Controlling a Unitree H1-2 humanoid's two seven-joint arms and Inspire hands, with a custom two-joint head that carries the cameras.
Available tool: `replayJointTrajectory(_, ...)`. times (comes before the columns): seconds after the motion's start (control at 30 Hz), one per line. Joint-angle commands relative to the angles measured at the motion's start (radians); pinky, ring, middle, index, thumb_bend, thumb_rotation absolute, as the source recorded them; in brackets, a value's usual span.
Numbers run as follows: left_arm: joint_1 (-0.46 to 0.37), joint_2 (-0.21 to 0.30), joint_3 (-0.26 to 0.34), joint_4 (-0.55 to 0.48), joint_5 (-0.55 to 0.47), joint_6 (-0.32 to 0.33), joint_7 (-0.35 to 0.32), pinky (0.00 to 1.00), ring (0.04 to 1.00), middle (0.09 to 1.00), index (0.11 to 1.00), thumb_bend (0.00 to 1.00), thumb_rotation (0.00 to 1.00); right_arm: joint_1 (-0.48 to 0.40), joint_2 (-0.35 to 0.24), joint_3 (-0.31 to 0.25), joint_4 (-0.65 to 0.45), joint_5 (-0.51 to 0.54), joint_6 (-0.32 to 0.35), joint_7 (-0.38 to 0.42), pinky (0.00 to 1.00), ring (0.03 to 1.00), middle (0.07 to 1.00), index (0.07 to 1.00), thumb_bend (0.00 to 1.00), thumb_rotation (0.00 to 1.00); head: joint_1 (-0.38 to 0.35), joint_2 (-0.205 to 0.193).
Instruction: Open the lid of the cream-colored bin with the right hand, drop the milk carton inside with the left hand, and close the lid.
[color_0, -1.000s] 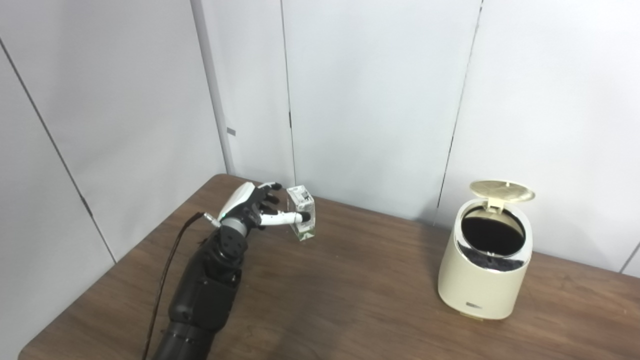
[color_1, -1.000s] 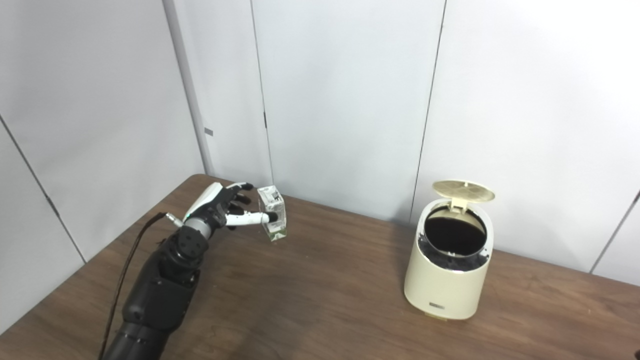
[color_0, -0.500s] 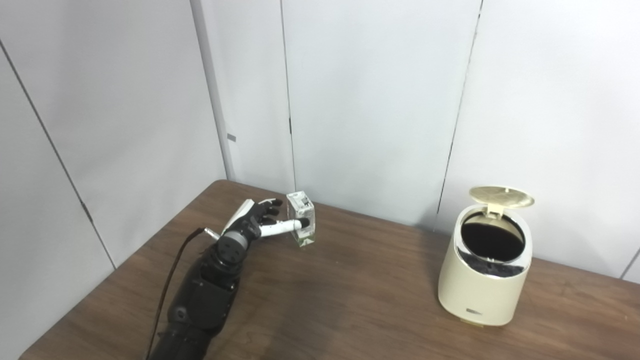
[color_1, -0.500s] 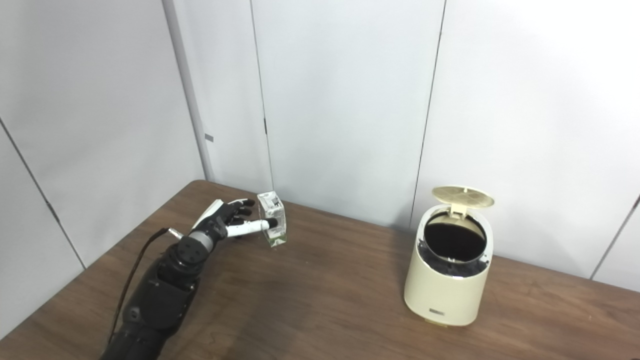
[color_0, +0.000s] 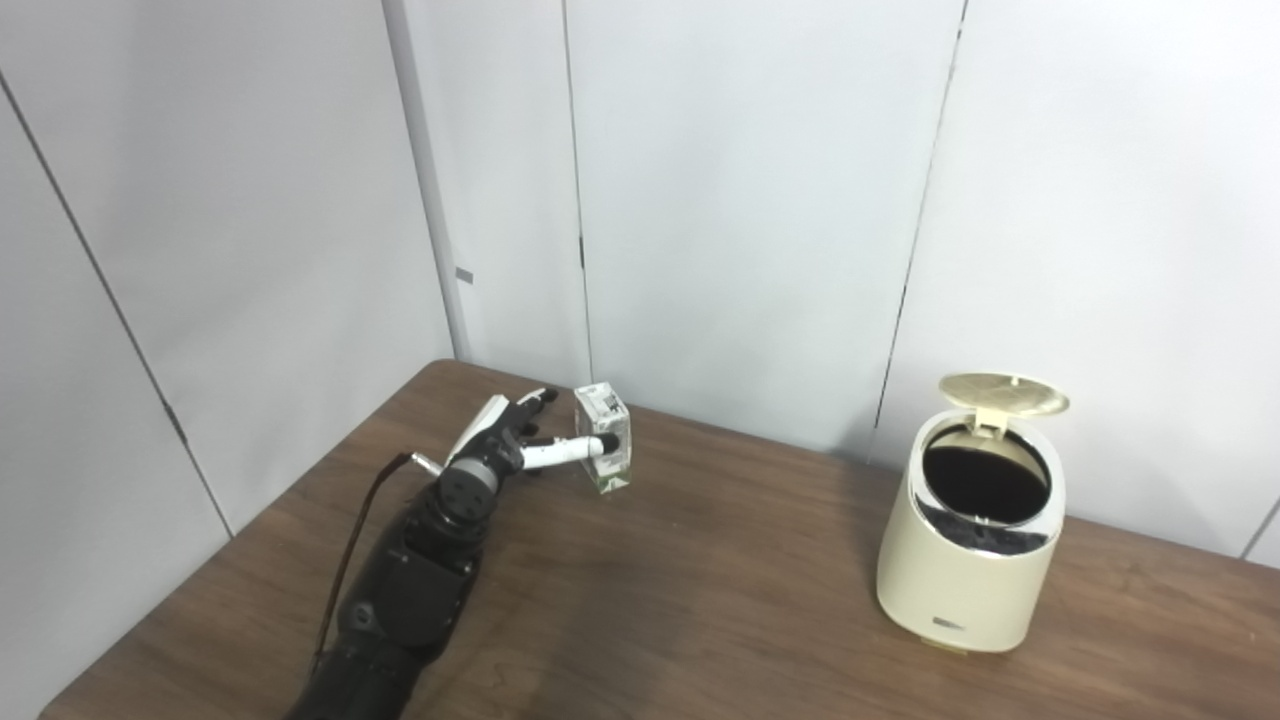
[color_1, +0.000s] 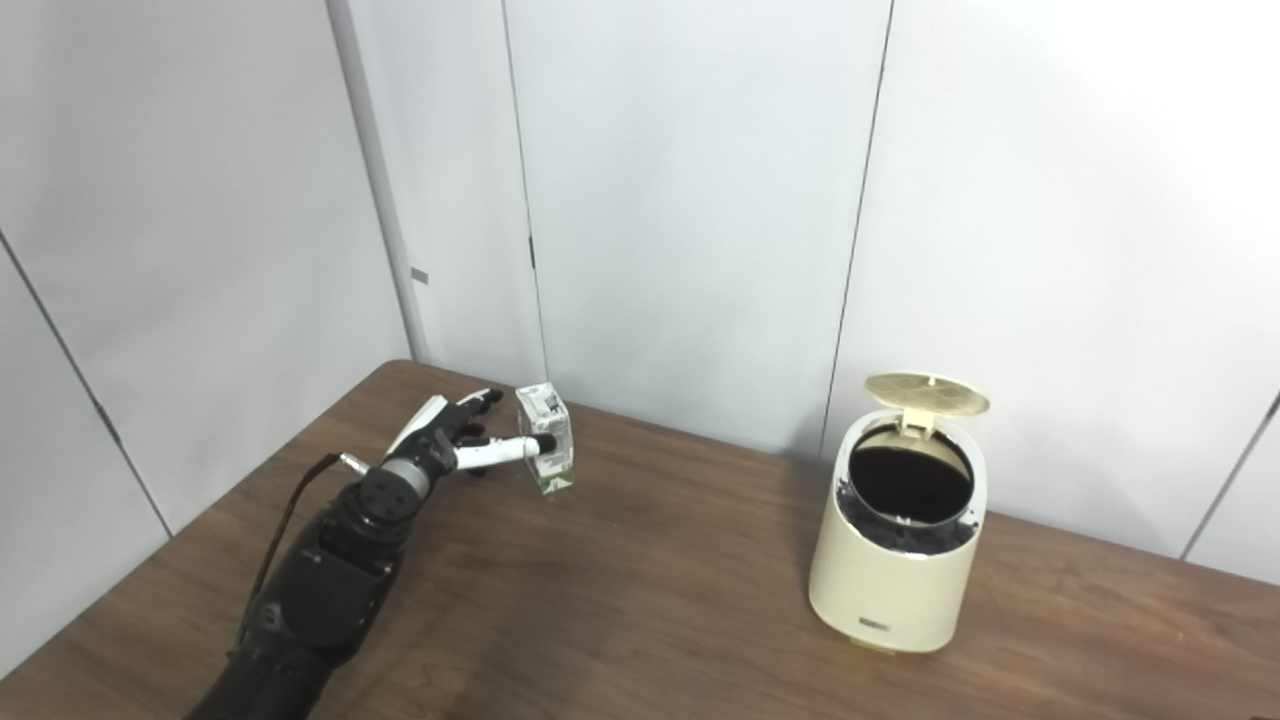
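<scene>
Cream plastic marks the bin (color_0: 968, 545), standing toward the right end of the wooden table (color_0: 700, 610) with its lid (color_0: 1003, 393) already tipped up and back, so the dark mouth faces upward and open. My left hand (color_0: 505, 445) is at the far left part of the table, and the milk carton (color_0: 603, 438) stands upright just to its right, long axis vertical, its base seemingly on the tabletop. One white digit reaches across the carton's near face and the darker fingers (color_1: 470, 412) are still left of it, held open, so my hand is not yet wrapped about the carton. My right hand is nowhere in either view. What the next move turns on, as I judge it, is the span between carton and bin: they are well apart, the bin lying off to the right of my left hand and a little nearer to me, so the carton must travel rightward across bare table and arrive above that opening. I count one carton, one bin with one lid, and one arm in sight.
</scene>
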Motion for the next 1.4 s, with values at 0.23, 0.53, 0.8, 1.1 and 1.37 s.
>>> replayJointTrajectory(0.23,-0.047,-0.003,-0.037,0.024,-0.031,-0.073,0.036,0.75,0.889,0.95,0.986,1.0,0.48,0.048,0.03,0.009,0.056,-0.026,-0.04,-0.006,0.44,0.589,0.629,0.587,0.36,0.68,-0.012,0.0)
replayJointTrajectory(0.53,-0.067,-0.005,-0.077,0.057,-0.029,-0.091,0.052,0.72,0.873,0.941,0.98,1.0,0.47,0.05,0.04,0.01,0.044,-0.036,-0.039,0.0,0.4,0.561,0.617,0.587,0.35,0.67,-0.025,-0.002)
replayJointTrajectory(0.8,-0.079,-0.025,-0.092,0.081,-0.035,-0.127,0.09,0.68,0.827,0.905,0.942,1.0,0.45,0.055,0.051,0.003,0.027,-0.029,-0.037,0.011,0.41,0.569,0.617,0.569,0.36,0.65,-0.035,-0.003)
replayJointTrajectory(1.1,-0.089,-0.136,0.008,0.169,-0.011,-0.328,0.442,0.52,0.615,0.623,0.674,0.77,0.04,0.066,0.064,-0.016,-0.007,-0.026,-0.014,0.054,0.42,0.573,0.618,0.58,0.34,0.66,-0.042,0.003)
replayJointTrajectory(1.37,-0.122,-0.166,0.017,0.267,0.037,-0.435,0.673,0.35,0.43,0.475,0.491,0.52,0.0,0.06,0.074,-0.03,0.003,-0.04,-0.027,0.066,0.42,0.576,0.618,0.576,0.36,0.68,-0.045,0.001)
